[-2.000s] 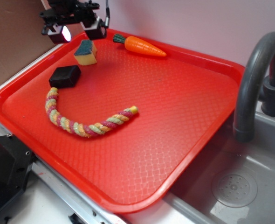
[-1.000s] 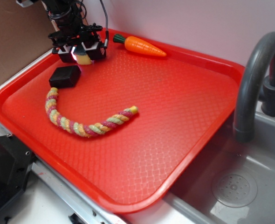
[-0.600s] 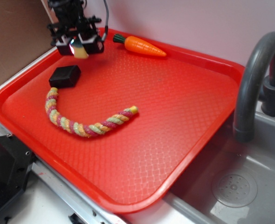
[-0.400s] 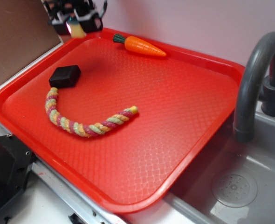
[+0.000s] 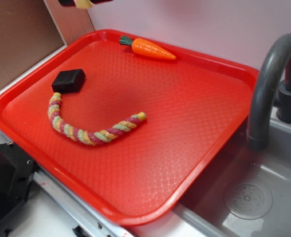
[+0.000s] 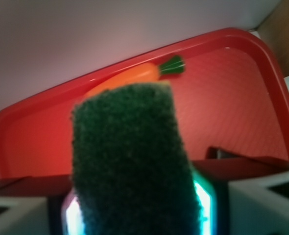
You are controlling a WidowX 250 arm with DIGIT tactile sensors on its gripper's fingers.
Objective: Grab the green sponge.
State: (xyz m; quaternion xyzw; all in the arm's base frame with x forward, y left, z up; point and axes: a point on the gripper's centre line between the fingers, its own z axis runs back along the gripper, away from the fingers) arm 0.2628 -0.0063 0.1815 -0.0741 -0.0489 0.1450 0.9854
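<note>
The green sponge [image 6: 132,161] fills the middle of the wrist view, dark green scouring face toward the camera, pinched between my gripper's [image 6: 137,208] two lit fingers. In the exterior view only the gripper's lower tips [image 5: 84,2] show at the top edge, high above the tray's far-left corner, with a sliver of the sponge's yellow foam [image 5: 85,3] between them. The red tray [image 5: 195,89] lies far below the sponge.
An orange toy carrot [image 5: 148,48] lies at the tray's far edge. A black block [image 5: 69,80] and a braided rope [image 5: 89,129] lie on the left half. A grey faucet [image 5: 266,84] and sink [image 5: 244,197] stand to the right. A brown board [image 5: 17,34] rises on the left.
The gripper came down over the sponge, shut on it and lifted it off the tray, rising almost out of the exterior view. Carrot, block and rope stayed put.
</note>
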